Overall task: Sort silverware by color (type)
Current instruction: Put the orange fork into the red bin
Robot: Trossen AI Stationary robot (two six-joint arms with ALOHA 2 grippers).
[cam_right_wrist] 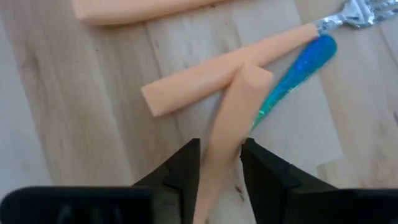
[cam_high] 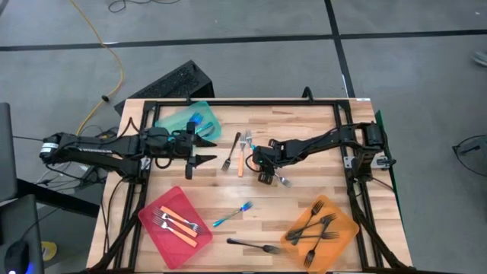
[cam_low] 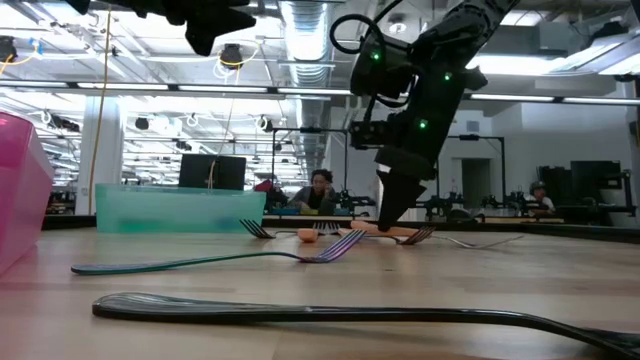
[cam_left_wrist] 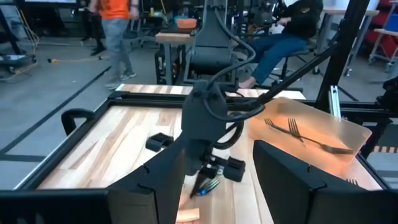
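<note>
We see the right gripper (cam_high: pixel 268 172) low over the middle of the table (cam_high: pixel 304 137), and in the right wrist view its two dark fingers (cam_right_wrist: pixel 183 168) stand on both sides of an orange-handled fork (cam_right_wrist: pixel 225 130), close to the handle, so we judge they are just now pinching it (if the pads already press the plastic we cannot say for sure). This handle lies across a second orange-handled fork (cam_right_wrist: pixel 211 81), and a blue-handled fork (cam_right_wrist: pixel 295 71) lies just beside them, partly under the crossing. In the high view, this small heap is near the centre of the table; two more forks (cam_high: pixel 237 152) lie at about nine o'clock from it. The red tray (cam_high: pixel 163 228) at seven o'clock already holds orange-handled forks, the orange tray (cam_high: pixel 344 228) at five o'clock holds black forks (cam_high: pixel 316 227), and the teal tray (cam_high: pixel 179 120) at ten o'clock has something blue inside. One blue fork (cam_high: pixel 232 215) and one black fork (cam_high: pixel 255 246) wait still loose near six o'clock. The left gripper (cam_high: pixel 199 148) hangs beside the teal tray with fingers partly open and nothing in them. We think these forks are light, stiff and rather smooth, so a thin handle can turn between the pads; taking it at the middle of the handle, across its narrow side, seems best, and lifting slowly so the neighbours are not dragged.
</note>
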